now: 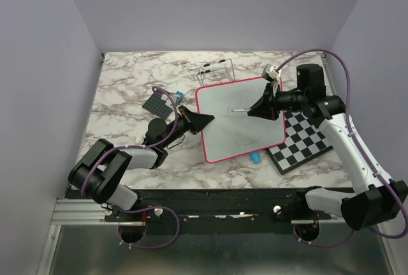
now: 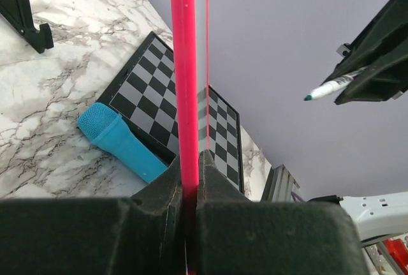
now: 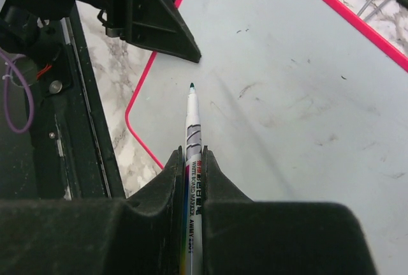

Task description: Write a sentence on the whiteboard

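Note:
The whiteboard (image 1: 239, 128) with its pink-red frame is held tilted above the table's middle. My left gripper (image 1: 207, 119) is shut on the board's left edge; the left wrist view shows the frame (image 2: 185, 64) pinched between its jaws (image 2: 190, 160). My right gripper (image 1: 256, 110) is shut on a white marker (image 1: 241, 109) with a green tip, pointing left over the board's middle. In the right wrist view the marker (image 3: 193, 122) sticks out of the gripper (image 3: 194, 155) over the board (image 3: 293, 96). I cannot tell if the tip touches. The board carries only faint grey smudges; no green sentence shows.
A black-and-white checkered board (image 1: 307, 138) lies under the whiteboard's right side. A blue object (image 1: 255, 157) sits at the whiteboard's near edge and shows in the left wrist view (image 2: 118, 141). A wire stand (image 1: 215, 71) is behind the board, a dark grid pad (image 1: 155, 103) to the left.

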`<action>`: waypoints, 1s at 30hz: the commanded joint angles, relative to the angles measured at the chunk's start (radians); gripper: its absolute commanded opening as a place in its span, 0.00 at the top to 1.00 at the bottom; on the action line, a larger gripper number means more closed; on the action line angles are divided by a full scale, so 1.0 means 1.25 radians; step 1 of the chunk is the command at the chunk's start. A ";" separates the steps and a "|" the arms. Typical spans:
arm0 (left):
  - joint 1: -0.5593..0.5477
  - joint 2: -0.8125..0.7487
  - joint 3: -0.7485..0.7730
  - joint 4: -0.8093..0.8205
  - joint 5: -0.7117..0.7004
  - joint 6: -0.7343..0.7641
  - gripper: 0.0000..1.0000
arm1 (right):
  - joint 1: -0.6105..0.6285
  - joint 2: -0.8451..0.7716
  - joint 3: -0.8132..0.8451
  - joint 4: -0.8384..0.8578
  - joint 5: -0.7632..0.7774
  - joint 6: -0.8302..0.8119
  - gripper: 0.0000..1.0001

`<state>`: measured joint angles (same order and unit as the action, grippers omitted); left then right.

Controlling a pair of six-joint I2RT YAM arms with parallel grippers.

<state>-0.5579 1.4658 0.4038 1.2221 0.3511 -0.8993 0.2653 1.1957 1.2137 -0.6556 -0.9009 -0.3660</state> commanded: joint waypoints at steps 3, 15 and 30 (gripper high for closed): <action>-0.004 0.018 0.024 0.202 -0.010 0.047 1.00 | -0.007 0.067 0.011 0.051 -0.070 -0.015 0.99; -0.004 0.005 0.038 0.138 0.060 0.084 1.00 | -0.007 0.224 0.105 0.166 -0.156 0.101 0.99; -0.004 0.010 0.046 0.122 0.064 0.094 1.00 | -0.007 0.247 0.091 0.226 -0.157 0.155 0.99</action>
<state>-0.5587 1.4857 0.4355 1.2560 0.4122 -0.8383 0.2596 1.4857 1.3136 -0.4183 -1.0763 -0.2012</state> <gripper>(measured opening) 0.110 0.148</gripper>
